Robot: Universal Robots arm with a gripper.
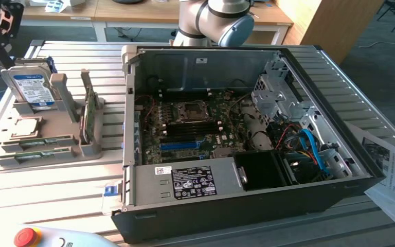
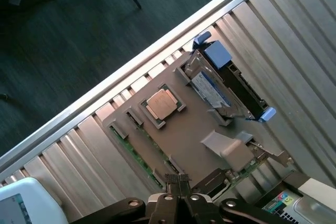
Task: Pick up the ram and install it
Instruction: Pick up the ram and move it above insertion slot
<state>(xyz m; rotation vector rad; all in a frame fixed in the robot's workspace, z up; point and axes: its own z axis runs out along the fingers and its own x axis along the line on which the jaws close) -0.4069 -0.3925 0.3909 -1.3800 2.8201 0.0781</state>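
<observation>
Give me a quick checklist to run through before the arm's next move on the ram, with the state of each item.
1. Hand open for a grab: not ok, it is shut and holds nothing.
2. Ram lying in its tray slot: ok.
3. Hand above the tray, clear of the ram: ok.
4. Computer case open on top: ok.
5. Black memory slots free: cannot tell.

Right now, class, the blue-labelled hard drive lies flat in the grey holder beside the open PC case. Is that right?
Not quite. The hard drive stands upright rather than lying flat, as the exterior view shows. It is in the grey holder beside the open PC case.
</observation>
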